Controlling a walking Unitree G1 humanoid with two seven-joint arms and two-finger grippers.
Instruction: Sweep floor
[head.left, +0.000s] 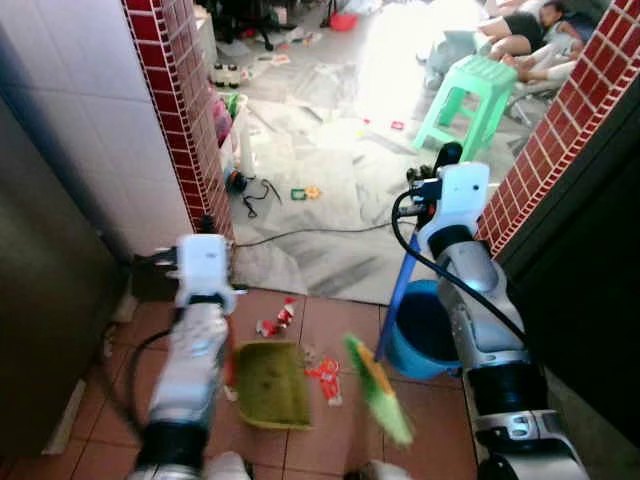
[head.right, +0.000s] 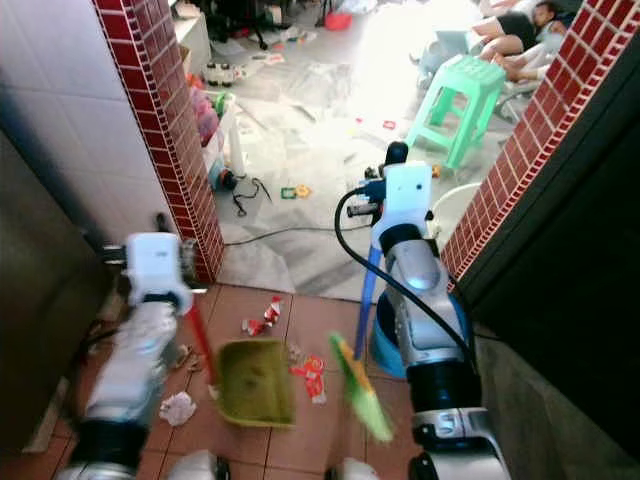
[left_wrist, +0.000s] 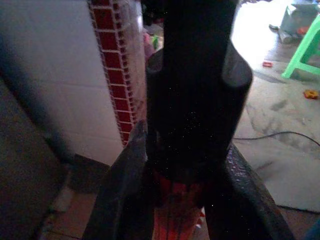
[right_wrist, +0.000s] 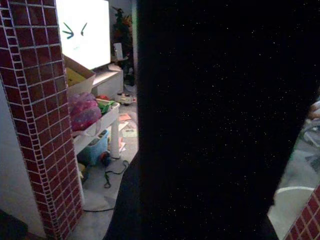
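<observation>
Head cam, left eye first: the left arm hangs over a green dustpan lying flat on the terracotta floor tiles, red handle running up toward the wrist, and the right arm carries a blue-handled broom with green bristles that blur just beside the pan. Red and white paper scraps lie between pan and bristles, more near the pan's far edge, and a blue bucket stands right behind the right arm. Right eye, same scene: there's also a crumpled white wad on the tiles beside the left arm, and a black cable crossing the pale marble floor past the red brick pillar. Left wrist cam: the left end effector has its black fingers pressed onto a red, ribbed-looking stick, which I'd guess is the dustpan handle. Right wrist cam is mostly one dark shape up close, so I can't tell what the right end effector is doing. What could go wrong, I reckon: light scraps skid past the pan's lip if the stroke's too quick, the broom handle could clip the bucket, and the bristles could snag that cable further out.
</observation>
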